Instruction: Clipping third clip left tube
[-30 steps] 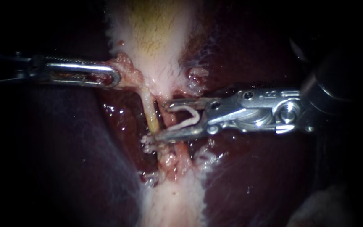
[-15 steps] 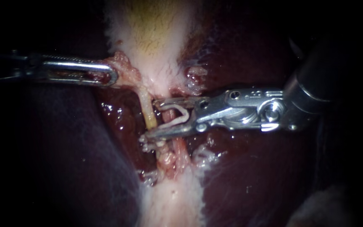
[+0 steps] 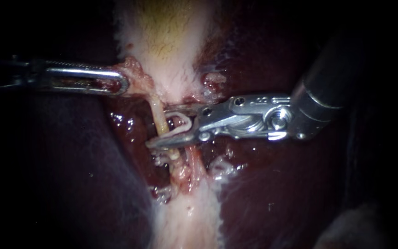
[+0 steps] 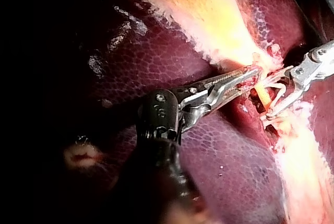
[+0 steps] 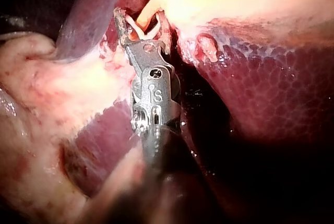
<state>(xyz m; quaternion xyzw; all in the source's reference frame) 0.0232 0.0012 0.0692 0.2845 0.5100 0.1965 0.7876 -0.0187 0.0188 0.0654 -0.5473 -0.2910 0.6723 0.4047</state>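
We had the left tube (image 3: 158, 117), running twelve to six, between the wide jaws of our right instrument (image 3: 157, 127), which held the clip (image 3: 178, 129); our left instrument (image 3: 124, 84) gripped tissue (image 3: 137, 78) at ten o'clock.

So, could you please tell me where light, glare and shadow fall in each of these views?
Endoscope view: light pools on the pale tissue, the edges go black around the left tool's shaft, glare flares on the right tool's hinge. Left wrist view: pale tissue glows, the left tool's shaft is shadowed. Right wrist view: the right tool's shaft sinks into darkness.
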